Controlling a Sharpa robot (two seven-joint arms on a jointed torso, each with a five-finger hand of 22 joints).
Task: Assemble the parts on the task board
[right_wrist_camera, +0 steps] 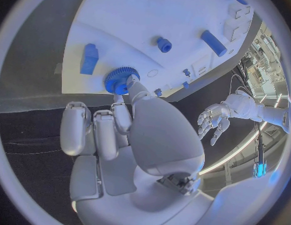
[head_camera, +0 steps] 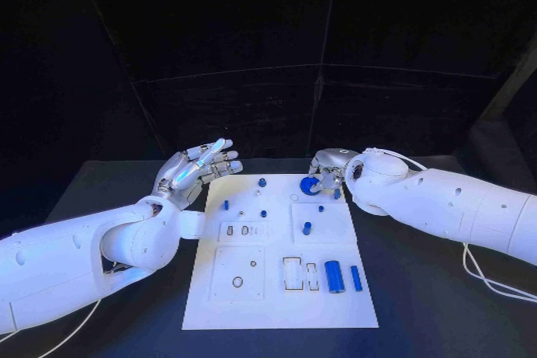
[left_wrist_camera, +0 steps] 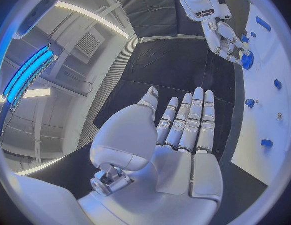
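The white task board (head_camera: 280, 311) lies in the middle of the black table. My right hand (head_camera: 326, 172) is at the board's far edge and pinches a blue gear (head_camera: 308, 185) between thumb and fingertips. The right wrist view shows that hand (right_wrist_camera: 133, 135) with the gear (right_wrist_camera: 122, 80) just at the board's rim (right_wrist_camera: 133, 15). My left hand (head_camera: 202, 167) hovers open over the board's far left corner, fingers straight and together, holding nothing. In the left wrist view its palm (left_wrist_camera: 183, 135) faces sideways, with the gear (left_wrist_camera: 247, 61) in my right hand (left_wrist_camera: 225, 35) beyond it.
A blue cylinder (head_camera: 334, 276) and a blue bar (head_camera: 356, 278) lie in the board's near right part. Several small blue pegs stand further back, among them one (head_camera: 262, 182) near the far edge and one (head_camera: 306, 228) in the middle. Black table surrounds the board.
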